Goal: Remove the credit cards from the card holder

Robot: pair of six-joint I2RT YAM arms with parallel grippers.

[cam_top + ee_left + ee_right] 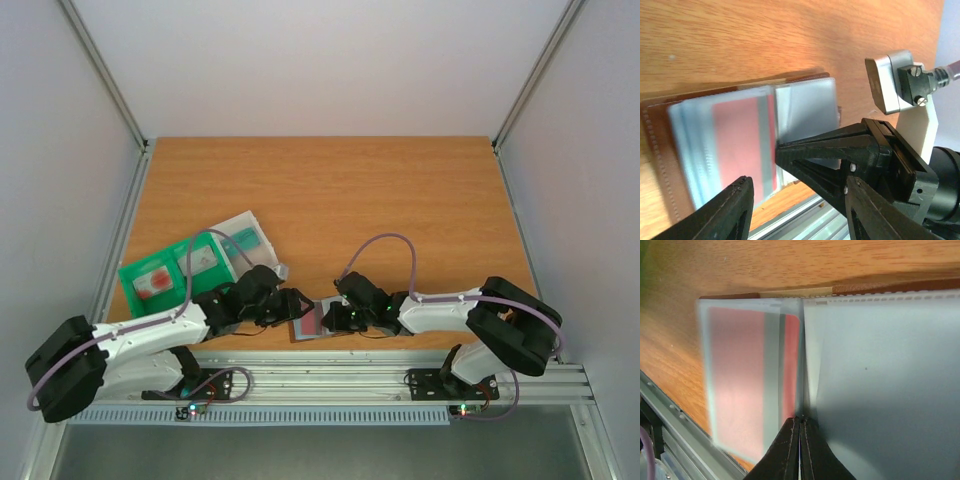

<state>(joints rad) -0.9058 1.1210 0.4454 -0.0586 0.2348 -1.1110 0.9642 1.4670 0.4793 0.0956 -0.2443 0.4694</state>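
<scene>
The card holder [312, 321] lies open near the table's front edge, between my two grippers. Its brown edge [660, 165] frames grey-blue see-through pockets, and a credit card [740, 145] with a pink face sits inside the pockets. In the right wrist view the same card [737, 375] lies left of the fold, with a plain grey pocket panel [880, 380] to the right. My right gripper [800, 432] is shut, its tips pressed on the holder's fold. My left gripper [800, 210] hangs open over the holder's left side, with nothing between its fingers.
A flat green tray [135, 272] holding a red-blotched card [155, 285] lies at the left. A translucent grey box [243, 238] leans beside it. A metal rail [330, 375] runs along the front edge, just below the holder. Frame posts stand at both back corners.
</scene>
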